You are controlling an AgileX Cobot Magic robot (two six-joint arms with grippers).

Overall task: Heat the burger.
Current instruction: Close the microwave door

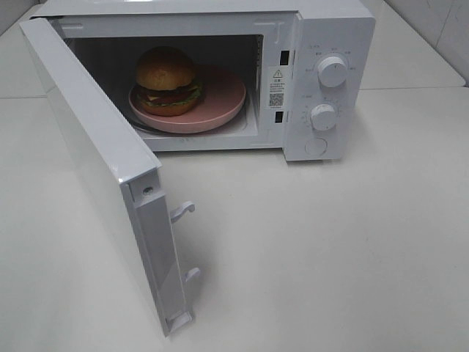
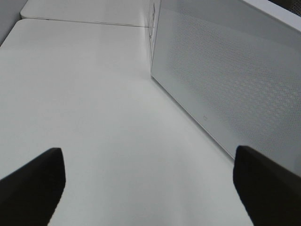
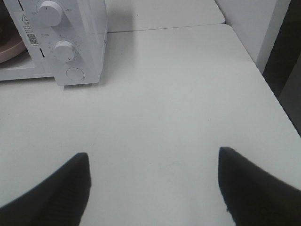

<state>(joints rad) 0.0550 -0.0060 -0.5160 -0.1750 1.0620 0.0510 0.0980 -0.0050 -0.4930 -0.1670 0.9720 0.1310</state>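
Your left claw (image 2: 146,157), released, sits just outside the open door (image 2: 225,75), so it's the nearer one to swing it shut. The burger (image 1: 167,79) rests on the plate (image 1: 229,99) inside the microwave (image 1: 333,29). Your right claw (image 3: 153,155), also released, faces the knobs (image 3: 66,50) across the desk (image 3: 178,94).

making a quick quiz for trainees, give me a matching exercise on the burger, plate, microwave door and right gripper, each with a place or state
1 burger
2 pink plate
3 microwave door
4 right gripper

a standing wide open
b jaws apart, holding nothing
c on the plate
d inside the microwave, under the burger

Pairs: 1-c, 2-d, 3-a, 4-b
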